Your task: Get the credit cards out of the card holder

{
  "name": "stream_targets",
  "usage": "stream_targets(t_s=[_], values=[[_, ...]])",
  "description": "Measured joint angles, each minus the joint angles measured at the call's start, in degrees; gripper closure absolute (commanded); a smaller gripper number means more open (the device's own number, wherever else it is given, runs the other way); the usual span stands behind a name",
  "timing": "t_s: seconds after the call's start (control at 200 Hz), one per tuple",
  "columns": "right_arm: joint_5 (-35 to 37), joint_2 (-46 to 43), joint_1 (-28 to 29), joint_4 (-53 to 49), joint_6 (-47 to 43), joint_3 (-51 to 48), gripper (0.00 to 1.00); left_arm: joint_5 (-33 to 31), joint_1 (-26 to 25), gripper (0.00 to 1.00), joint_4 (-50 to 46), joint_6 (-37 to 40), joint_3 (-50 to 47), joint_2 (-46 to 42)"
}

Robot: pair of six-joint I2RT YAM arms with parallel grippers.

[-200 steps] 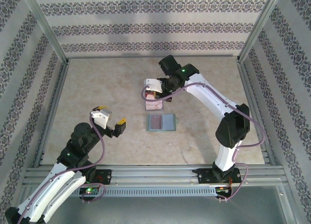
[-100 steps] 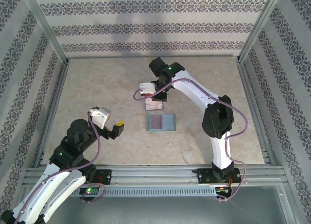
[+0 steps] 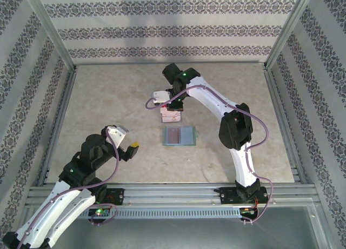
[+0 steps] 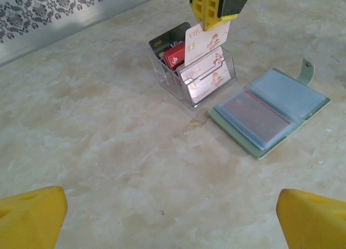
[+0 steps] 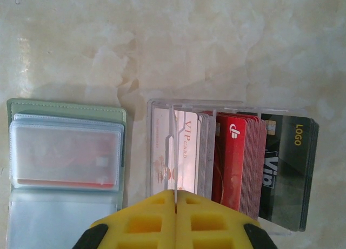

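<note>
Right tool [image 4: 212, 19] pinches a pale pinkish-white plastic card [image 4: 208, 41] upright above a clear acrylic stand [image 4: 167, 84]; best lowered straight down into it, unskewed; left tool [image 4: 173, 219] hangs spread

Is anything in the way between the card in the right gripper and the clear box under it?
Nothing visible: the right gripper holds the pale card directly over the clear box.

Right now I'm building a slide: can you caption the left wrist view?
Right gripper pinches a pale card at the clear card box, open card holder beside it.
</note>
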Motion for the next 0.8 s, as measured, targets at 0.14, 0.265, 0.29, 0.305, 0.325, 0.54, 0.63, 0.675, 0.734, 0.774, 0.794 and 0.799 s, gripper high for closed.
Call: stream_targets(t_s=[0.14, 0.265, 0.29, 0.305, 0.325, 0.54, 0.63, 0.675, 0.734, 0.774, 0.794, 0.799], values=[[0.0, 1.14, -0.02, -0.76, -0.31, 0.17, 1.0, 0.2, 0.0, 0.0, 0.0, 0.15, 0.0, 0.5], [0.0, 1.9, -0.07, -1.79, -0.81, 0.57, 1.0, 0.24, 0.09, 0.0, 0.0, 0.17, 0.0, 0.52], [-0.02, 1.99, -0.09, -1.88, -0.83, 0.63, 1.0, 0.24, 0.09, 0.0, 0.0, 0.17, 0.0, 0.55], [0.0, 2.01, -0.13, -2.01, -0.85, 0.76, 1.0, 0.24, 0.09, 0.0, 0.0, 0.17, 0.0, 0.57], [0.0, 2.1, -0.13, -2.16, -0.85, 0.87, 1.0, 0.24, 0.09, 0.0, 0.0, 0.17, 0.0, 0.61], [0.04, 2.45, -0.17, -2.56, -0.87, 2.43, 1.0, 0.24, 0.11, 0.0, 0.0, 0.17, 0.0, 0.83], [0.07, 3.08, -0.17, -2.62, -0.9, 3.08, 1.0, 0.24, 0.11, 0.0, 0.0, 0.17, 0.0, 0.83], [0.07, 3.45, -0.17, -2.62, -0.9, 3.26, 1.0, 0.26, 0.11, 0.0, 0.0, 0.17, 0.0, 0.9], [0.09, 4.0, -0.17, -2.64, -0.9, 3.34, 1.0, 0.26, 0.11, 0.0, 0.0, 0.17, 0.0, 1.05], [0.09, 4.35, -0.17, -2.67, -0.9, 3.37, 1.0, 0.28, 0.11, 0.0, 0.0, 0.17, 0.0, 1.18], [0.11, 4.48, -0.17, -2.64, -0.9, 3.37, 1.0, 0.31, 0.11, 0.01, 0.0, 0.17, 0.0, 1.27], [0.11, 4.5, -0.17, -2.67, -0.9, 3.37, 1.0, 0.31, 0.11, 0.01, 0.0, 0.17, 0.0, 1.29]])
